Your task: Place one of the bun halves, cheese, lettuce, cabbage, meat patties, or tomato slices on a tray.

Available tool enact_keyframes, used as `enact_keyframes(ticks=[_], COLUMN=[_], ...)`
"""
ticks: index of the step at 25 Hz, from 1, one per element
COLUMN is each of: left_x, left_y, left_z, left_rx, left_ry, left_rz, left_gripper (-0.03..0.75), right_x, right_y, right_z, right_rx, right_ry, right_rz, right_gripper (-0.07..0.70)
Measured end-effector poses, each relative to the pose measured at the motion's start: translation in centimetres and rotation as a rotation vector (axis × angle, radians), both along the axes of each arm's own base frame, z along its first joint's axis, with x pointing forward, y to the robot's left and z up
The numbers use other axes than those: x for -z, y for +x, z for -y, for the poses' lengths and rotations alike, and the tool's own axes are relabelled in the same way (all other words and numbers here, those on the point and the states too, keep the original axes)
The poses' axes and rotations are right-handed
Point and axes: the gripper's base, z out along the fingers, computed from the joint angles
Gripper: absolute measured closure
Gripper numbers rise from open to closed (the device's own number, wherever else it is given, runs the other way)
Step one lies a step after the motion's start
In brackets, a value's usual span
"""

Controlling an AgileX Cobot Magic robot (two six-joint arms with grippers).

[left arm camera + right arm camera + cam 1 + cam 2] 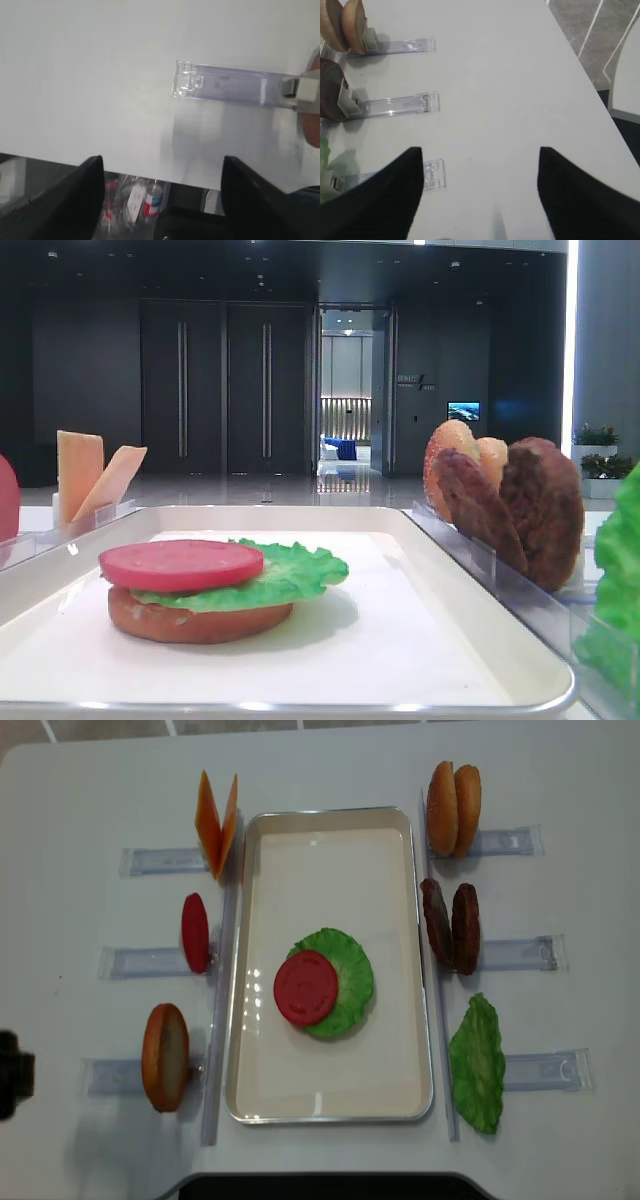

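**Stack on the tray, both sets of fingers spread wide and empty**

You see the tray (pixel 330 1100) at the middle of the white bench (pixel 90 780). On its floor lies a bun half (pixel 195 622), with a lettuce leaf (pixel 350 975) on top of it and a tomato slice (pixel 304 987) lying on the leaf, shifted toward the left side.

Left of the tray, in clear plastic holders (pixel 160 861), you have two cheese slices (pixel 218 825) leaning apart in a V, one more tomato slice on edge (pixel 195 932), and another bun half on edge (pixel 165 1056). Right of the tray stand two bun halves side by side (pixel 454 808), two meat patties (pixel 451 925) touching each other, and a second lettuce leaf (pixel 478 1065).

Your left fingers (pixel 65 195) stand wide with nothing between them, hanging over the bench edge near the bun half's holder. Your right fingers (pixel 385 195) also stand wide and empty, above bare bench beside the holders on the right.

You can read no writing or brand on the food, the tray or the holders; a can below the bench edge in the left wrist view is too blurred to read.
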Motion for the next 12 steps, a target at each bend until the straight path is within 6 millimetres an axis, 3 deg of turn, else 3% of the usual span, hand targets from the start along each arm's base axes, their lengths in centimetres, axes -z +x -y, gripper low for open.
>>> enact_keyframes(ticks=[3,5,12], left_x=[1.4,1.1,0.5], left_y=[-3.0,-4.3,-7.0], left_z=[0.4,0.6,1.5], left_rx=[0.016,0.03,0.133], left_ry=[-0.017,-0.022,-0.042], left_rz=[0.123,0.231,0.426], left_gripper=[0.167,0.167,0.167], right_x=[0.0,0.0,0.0], right_y=[0.0,0.0,0.0], right_z=[0.0,0.0,0.0], right_rx=[0.0,0.0,0.0], right_ry=[0.0,0.0,0.0], right_rz=[0.0,0.0,0.0], right_gripper=[0.167,0.167,0.167])
